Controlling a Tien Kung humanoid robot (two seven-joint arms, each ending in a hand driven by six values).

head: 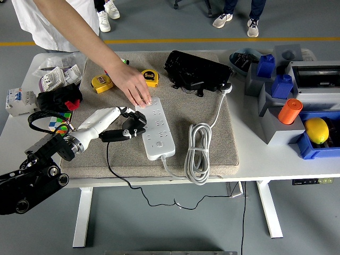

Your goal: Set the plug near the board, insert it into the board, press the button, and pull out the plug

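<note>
White power strip (154,132) on beige-grey mat (212,133); coiled cord (197,154) right of strip white. Plug (116,134) left of strip black, black lead. Two tape measures (102,82) beyond strip yellow. Far right of strip: orange cylinder (289,111), yellow lemon (316,130) in blue bin (307,149). Table (276,164) white.

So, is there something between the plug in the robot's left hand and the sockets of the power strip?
No object lies between them: the plug in the left hand is right at the power strip's left edge. A person's hand presses only on the strip's far end, leaving the other sockets uncovered.
</note>
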